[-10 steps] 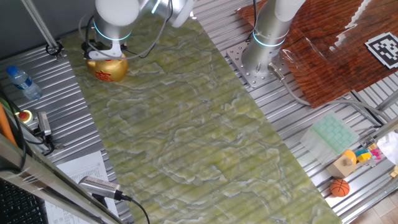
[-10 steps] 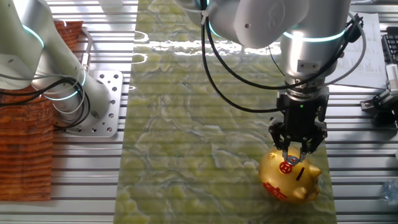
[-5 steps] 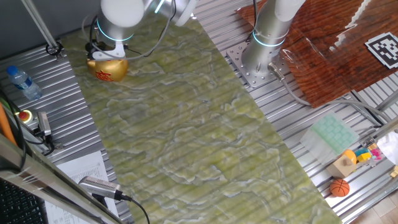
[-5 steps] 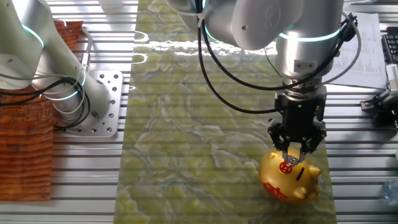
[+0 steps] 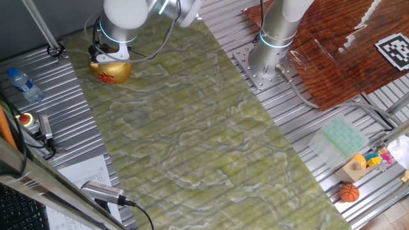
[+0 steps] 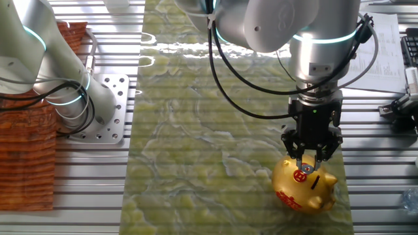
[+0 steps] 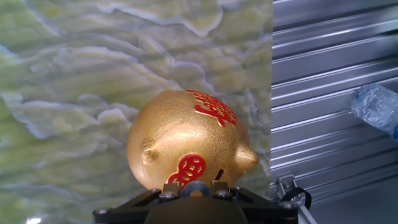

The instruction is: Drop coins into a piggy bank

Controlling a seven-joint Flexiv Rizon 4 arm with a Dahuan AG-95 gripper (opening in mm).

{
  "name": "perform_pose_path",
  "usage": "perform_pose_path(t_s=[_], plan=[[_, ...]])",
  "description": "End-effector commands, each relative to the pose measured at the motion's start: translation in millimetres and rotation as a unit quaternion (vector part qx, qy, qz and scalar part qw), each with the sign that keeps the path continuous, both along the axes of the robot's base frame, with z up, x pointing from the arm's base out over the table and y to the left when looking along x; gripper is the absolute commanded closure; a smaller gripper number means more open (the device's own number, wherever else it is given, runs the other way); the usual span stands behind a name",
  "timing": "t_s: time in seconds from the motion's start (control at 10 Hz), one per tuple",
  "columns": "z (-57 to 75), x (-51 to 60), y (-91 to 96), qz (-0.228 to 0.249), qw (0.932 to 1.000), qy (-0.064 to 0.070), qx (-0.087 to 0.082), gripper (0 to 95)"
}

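- Nothing has shifted since half a second ago — our gripper (image 6: pixel 307 164) hangs over the piggy bank (image 6: pixel 304 187).
- Jaws pinch a small silver coin (image 7: pixel 195 188); dropping it remains.

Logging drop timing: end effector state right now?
End effector: shut on the coin, hovering just above the gold piggy bank.

Robot lab: slotted aluminium table (image 5: pixel 332 108).

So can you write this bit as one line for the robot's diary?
gripper: shut on coin | spot: just above piggy bank | coin: not dropped yet
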State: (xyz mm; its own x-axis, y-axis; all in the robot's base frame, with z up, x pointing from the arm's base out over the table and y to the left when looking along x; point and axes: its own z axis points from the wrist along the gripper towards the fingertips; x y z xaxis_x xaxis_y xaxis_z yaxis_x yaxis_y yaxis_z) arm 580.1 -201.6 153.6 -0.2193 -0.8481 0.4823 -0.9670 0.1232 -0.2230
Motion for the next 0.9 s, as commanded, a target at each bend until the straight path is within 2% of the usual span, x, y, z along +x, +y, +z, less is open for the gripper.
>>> perform_pose_path(t_s=[0.1,0.5,0.6,0.9], plan=[[-0.9,0.5,-0.4,0.005,1.0,0.003,-0.004,95.0],[-1.0,0.4,-0.5,0.003,1.0,0.003,0.001,95.0],[-1.0,0.5,-0.2,-0.009,0.9999,-0.001,0.01,95.0],[-1.0,0.5,-0.2,-0.042,0.9989,-0.016,0.014,95.0]])
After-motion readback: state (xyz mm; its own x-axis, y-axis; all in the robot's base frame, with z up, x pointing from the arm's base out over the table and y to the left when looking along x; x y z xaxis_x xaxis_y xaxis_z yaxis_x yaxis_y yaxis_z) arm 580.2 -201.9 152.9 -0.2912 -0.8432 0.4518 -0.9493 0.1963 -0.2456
